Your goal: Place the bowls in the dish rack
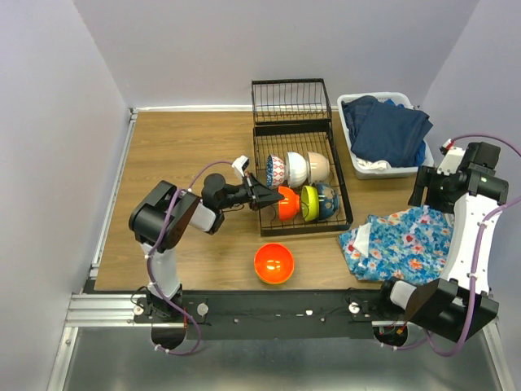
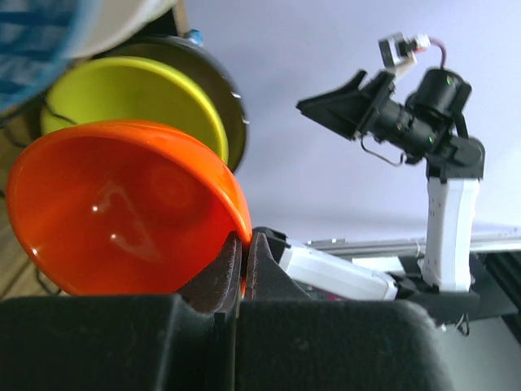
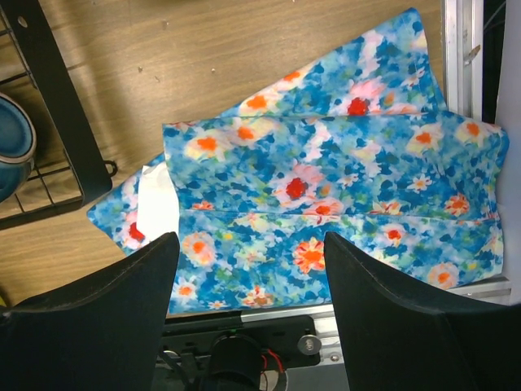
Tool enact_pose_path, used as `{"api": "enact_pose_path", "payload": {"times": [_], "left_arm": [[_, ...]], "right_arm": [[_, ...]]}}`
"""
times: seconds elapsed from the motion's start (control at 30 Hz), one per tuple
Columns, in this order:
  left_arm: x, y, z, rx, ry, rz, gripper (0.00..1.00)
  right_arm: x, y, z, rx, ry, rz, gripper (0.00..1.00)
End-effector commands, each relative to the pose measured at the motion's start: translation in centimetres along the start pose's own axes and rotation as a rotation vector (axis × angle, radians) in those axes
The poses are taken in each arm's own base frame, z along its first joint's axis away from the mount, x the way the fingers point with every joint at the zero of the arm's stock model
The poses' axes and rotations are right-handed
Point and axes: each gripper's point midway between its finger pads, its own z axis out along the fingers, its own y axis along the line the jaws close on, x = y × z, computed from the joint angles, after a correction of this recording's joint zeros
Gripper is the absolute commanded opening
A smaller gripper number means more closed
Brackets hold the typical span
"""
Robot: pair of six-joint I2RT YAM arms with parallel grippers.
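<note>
— Which step are you on?

— Racking an orange bowl (image 1: 287, 204). It stands on edge at the left end of the near row of the dish rack (image 1: 305, 231), just beside the lime green bowl (image 1: 308, 203). My left fingers (image 2: 232, 273) are pinched narrow on its rim.

— Is it seated?

— Nearly, I judge. It is upright, but I cannot see whether its lower edge is down in a slot.

— And the other bowls?

— A blue bowl (image 1: 326, 201) closes that row at the rack's right side. The row behind holds a patterned bowl (image 1: 276, 171), a white bowl (image 1: 296, 169) and a cream bowl (image 1: 317, 166). A second orange bowl (image 1: 273, 262) sits open side up on the desk (image 1: 187, 155), just off the rack's near edge. So this one, then one to go.

— Your other arm?

— My right fingers (image 3: 106, 301) stand wide with nothing between them, over a flowered cloth (image 3: 326, 179) to the right of the rack.

— What does the next move call for?

— Lowering the bowl until the wires take its weight. Then I open the left fingers slightly and back out toward the rack's left side, without dragging the rim or knocking the lime green bowl. After that comes the bowl on the desk.
</note>
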Motion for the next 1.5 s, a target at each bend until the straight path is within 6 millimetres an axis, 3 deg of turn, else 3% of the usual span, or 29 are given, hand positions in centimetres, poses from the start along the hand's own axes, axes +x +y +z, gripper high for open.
{"api": "enact_pose_path", "payload": {"times": [0.0, 0.17, 0.4, 0.67, 0.93, 1.23, 1.47], "left_arm": [[-0.8, -4.2, 0.6, 0.224, -0.05, 0.183, 0.0], [-0.8, -3.4, 1.7, 0.226, -0.04, 0.133, 0.0], [0.7, -4.3, 3.1, 0.256, 0.002, 0.126, 0.0], [0.6, -2.1, 4.5, 0.234, 0.027, 0.064, 0.0], [1.9, -2.2, 6.0, 0.252, 0.076, 0.048, 0.0], [2.1, 0.1, 5.5, 0.198, 0.043, 0.029, 0.0], [1.6, -0.8, 4.6, 0.17, 0.031, 0.072, 0.23]], "right_arm": [[1.3, -0.3, -0.1, 0.025, 0.031, -0.002, 0.8], [1.5, -0.4, 0.3, 0.025, 0.046, 0.002, 0.8], [1.8, -0.5, 0.9, 0.02, 0.064, -0.006, 0.8], [1.8, -0.6, 1.4, 0.018, 0.075, -0.005, 0.8], [2.0, -0.6, 1.8, 0.014, 0.094, -0.005, 0.8], [1.8, -0.5, 2.1, 0.0, 0.097, -0.003, 0.8], [1.5, -0.2, 2.2, -0.018, 0.088, 0.0, 0.8]]}}
